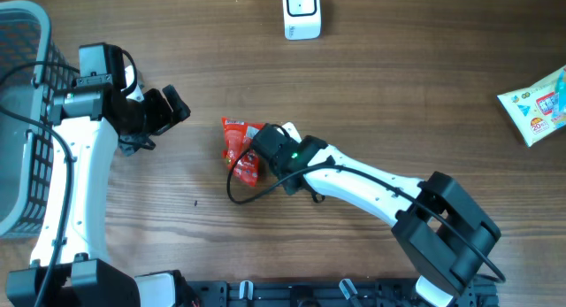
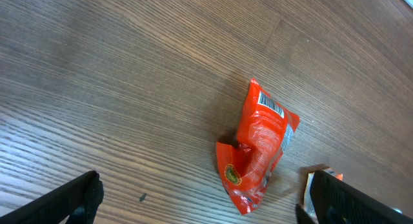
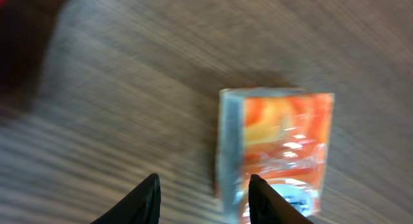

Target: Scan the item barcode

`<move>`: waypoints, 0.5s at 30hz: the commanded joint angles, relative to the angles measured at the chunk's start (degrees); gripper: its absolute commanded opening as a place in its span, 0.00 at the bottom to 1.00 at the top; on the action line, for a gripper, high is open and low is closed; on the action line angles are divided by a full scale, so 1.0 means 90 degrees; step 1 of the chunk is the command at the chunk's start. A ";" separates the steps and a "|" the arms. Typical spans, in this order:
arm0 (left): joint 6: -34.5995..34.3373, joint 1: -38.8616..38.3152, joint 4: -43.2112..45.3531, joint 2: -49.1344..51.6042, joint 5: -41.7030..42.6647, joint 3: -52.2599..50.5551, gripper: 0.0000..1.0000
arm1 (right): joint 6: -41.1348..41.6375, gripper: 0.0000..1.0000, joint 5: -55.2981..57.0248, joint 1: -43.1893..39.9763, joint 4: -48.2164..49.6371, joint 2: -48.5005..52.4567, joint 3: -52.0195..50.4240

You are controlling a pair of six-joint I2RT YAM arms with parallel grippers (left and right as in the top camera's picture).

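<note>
Here, wood-grain table [image 1: 398,68], red snack pkt [image 2: 258,146], L gripper [image 2: 200,192] spread wide, R gripper [image 3: 203,185] parted, holding nothing.

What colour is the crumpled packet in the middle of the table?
The packet is red-orange with a white barcode; clearest in left wrist view.

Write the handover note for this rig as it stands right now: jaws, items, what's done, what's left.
Left gripper: jaws wide open, empty, hovering left of the red packet.
Right gripper: jaws parted, nothing clamped. A small orange box lies on the table just ahead; the view is blurred.
Red packet: crumpled on the table, barcode facing up.
Scanner: at the far edge, nothing near it.
Done: no item is at the scanner yet.
Left: grasp an item and show its barcode to the scanner.
</note>
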 commanded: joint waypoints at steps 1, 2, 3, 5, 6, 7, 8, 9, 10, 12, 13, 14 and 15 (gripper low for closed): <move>-0.0056 0.0036 -0.0002 0.0005 -0.0039 0.0070 1.00 | -0.0027 0.45 0.0563 -0.0029 0.0066 0.0287 -0.0012; -0.0053 0.0034 -0.0005 0.0005 -0.0039 0.0070 1.00 | -0.0034 0.45 0.0568 -0.0032 0.0068 0.0340 -0.0012; -0.0056 0.0036 -0.0002 0.0005 -0.0039 0.0070 1.00 | -0.0027 0.45 0.0566 -0.0032 0.0068 0.0396 -0.0012; -0.0056 0.0034 -0.0005 0.0005 -0.0039 0.0070 1.00 | -0.0010 0.42 0.0566 -0.0032 0.0085 0.0534 -0.0012; -0.0056 0.0034 -0.0005 0.0005 -0.0039 0.0070 1.00 | -0.0007 0.38 0.0566 -0.0032 0.0092 0.0563 -0.0012; -0.0056 0.0036 -0.0005 0.0005 -0.0039 0.0070 1.00 | -0.0007 0.30 0.0568 -0.0034 0.0092 0.0568 -0.0012; -0.0056 0.0034 -0.0005 0.0005 -0.0039 0.0070 1.00 | -0.0005 0.21 0.0568 -0.0032 0.0070 0.0566 0.0002; -0.0056 0.0034 -0.0005 0.0005 -0.0039 0.0070 1.00 | 0.0005 0.10 0.0568 -0.0032 -0.0005 0.0566 0.0029; -0.0056 0.0034 -0.0005 0.0005 -0.0039 0.0070 1.00 | 0.0017 0.04 0.0568 -0.0034 -0.0083 0.0563 0.0058; -0.0056 0.0036 -0.0002 0.0005 -0.0036 0.0070 1.00 | 0.0379 0.04 0.0563 -0.0039 -0.0692 0.0546 0.0447; -0.0056 0.0034 -0.0002 0.0005 -0.0039 0.0070 1.00 | 0.0447 0.04 0.0529 -0.0039 -0.0823 0.0542 0.0585; -0.0056 0.0034 -0.0005 0.0005 -0.0039 0.0070 1.00 | 0.0512 0.04 0.0291 -0.0039 -0.1151 0.0542 0.0976; -0.0056 0.0036 -0.0005 0.0005 -0.0036 0.0070 1.00 | 0.0508 0.04 0.0017 -0.0039 -0.1307 0.0534 0.1224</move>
